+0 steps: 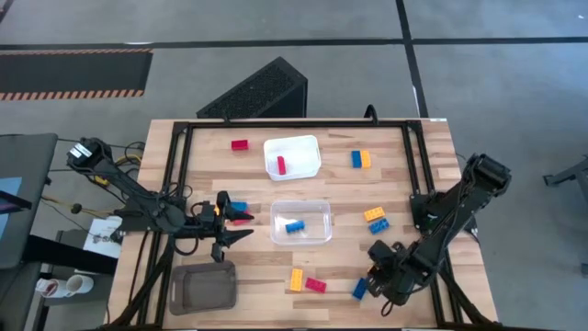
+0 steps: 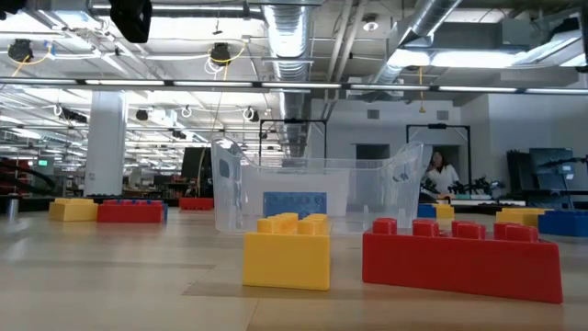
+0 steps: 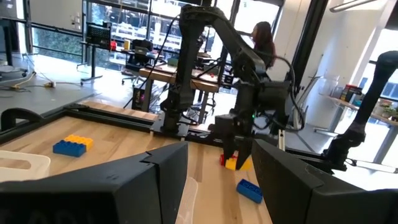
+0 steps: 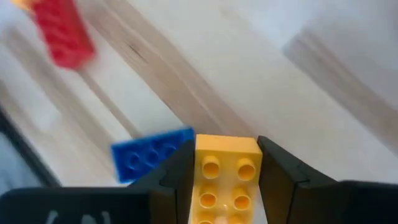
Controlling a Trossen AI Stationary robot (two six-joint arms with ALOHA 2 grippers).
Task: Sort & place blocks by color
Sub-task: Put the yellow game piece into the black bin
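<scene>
Right wrist view: right pincer point(image 4: 227, 180) grips yellow block point(image 4: 226, 174).

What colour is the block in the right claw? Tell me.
Yellow block, gripped by the right claw; clearest in the right wrist view.

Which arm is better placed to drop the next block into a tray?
Right, probably: the right gripper is shut on a yellow block near the table's front right. The left gripper is open, holding nothing.

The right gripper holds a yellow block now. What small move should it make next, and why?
Probably lift straight up. The right gripper is shut on the yellow block, low over the table near a blue block. The grey tray, still without blocks, lies far across, near the left gripper.
</scene>
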